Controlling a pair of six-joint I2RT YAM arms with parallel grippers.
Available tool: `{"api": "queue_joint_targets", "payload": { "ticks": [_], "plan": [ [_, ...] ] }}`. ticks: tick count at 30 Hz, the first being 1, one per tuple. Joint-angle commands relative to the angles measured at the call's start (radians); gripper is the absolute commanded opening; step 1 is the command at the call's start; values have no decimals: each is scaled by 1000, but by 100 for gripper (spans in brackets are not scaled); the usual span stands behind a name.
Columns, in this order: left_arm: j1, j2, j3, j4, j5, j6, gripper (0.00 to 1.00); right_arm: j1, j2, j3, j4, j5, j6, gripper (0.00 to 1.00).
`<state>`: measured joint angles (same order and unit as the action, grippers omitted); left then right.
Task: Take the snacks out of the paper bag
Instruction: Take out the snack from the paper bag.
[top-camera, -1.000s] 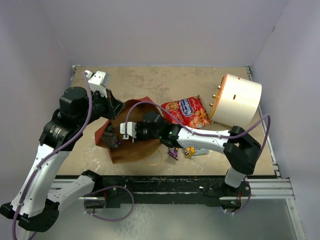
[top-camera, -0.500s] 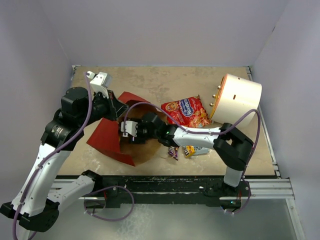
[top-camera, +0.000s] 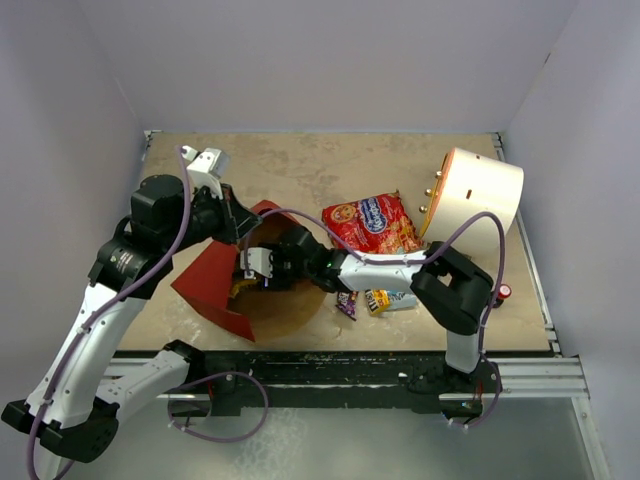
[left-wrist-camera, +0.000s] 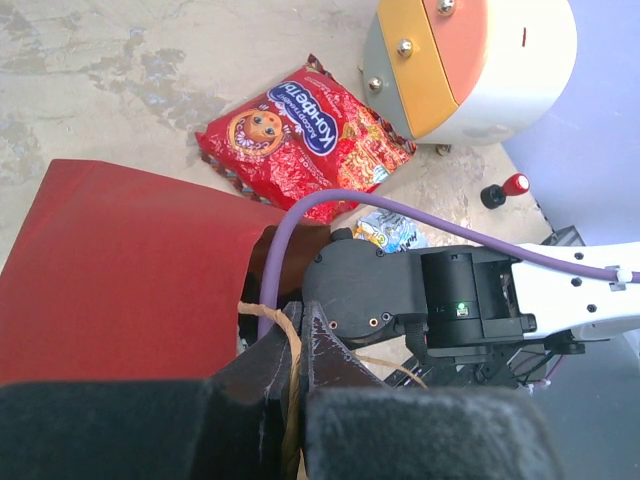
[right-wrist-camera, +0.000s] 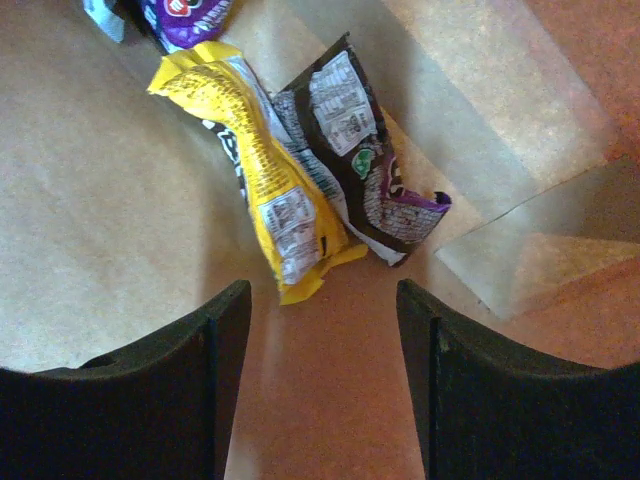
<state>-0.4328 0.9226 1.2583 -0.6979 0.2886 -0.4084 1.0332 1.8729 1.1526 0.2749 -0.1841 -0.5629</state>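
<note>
While left fingers (left-wrist-camera: 335, 365) clamp the paper bag (left-wrist-camera: 130, 270) handle (left-wrist-camera: 268, 312), right fingers (right-wrist-camera: 225, 340) gape empty over wrappers (right-wrist-camera: 260, 170) inside.

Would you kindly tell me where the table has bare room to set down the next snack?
The broad far strip of table, between back wall, paper bag and white cylinder, is bare. So is a small near-right patch beside the red-capped knob. The middle is crowded: red packet, small wrappers, the right arm.
</note>
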Motion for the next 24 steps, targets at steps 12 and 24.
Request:
{"api": "queue_joint_targets", "payload": {
  "ticks": [12, 24],
  "plan": [
    [-1, -2, 12, 42, 25, -9, 0, 15, 21, 24, 72, -111, 18, 58],
    [-1, 15, 31, 36, 22, 6, 0, 16, 182, 156, -19, -20, 19, 52]
  ]
}}
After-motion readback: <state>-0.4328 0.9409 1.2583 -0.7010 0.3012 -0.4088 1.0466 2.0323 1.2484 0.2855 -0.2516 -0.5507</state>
